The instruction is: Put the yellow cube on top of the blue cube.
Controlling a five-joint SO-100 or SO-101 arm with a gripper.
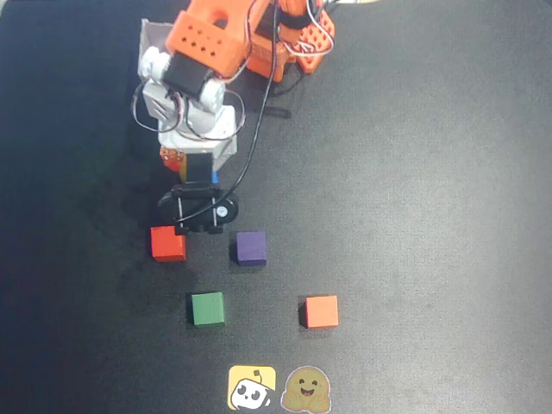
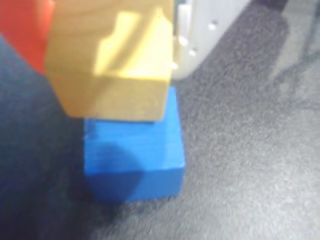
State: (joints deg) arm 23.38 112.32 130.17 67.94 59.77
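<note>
Wrist view: the gripper [image 2: 115, 45] is closed on the small pale-yellow matte cube [image 2: 112, 75], carried just above the small bright-blue matte cube [image 2: 132, 157]; contact between them cannot be told. The yellow cube appears rigid, light and plain-faced, so opposite flat sides likely offer the surest hold. It overhangs the blue cube's far edge. A red cube [image 2: 22, 30] stands beside, on the dark table [image 2: 260, 175].
</note>
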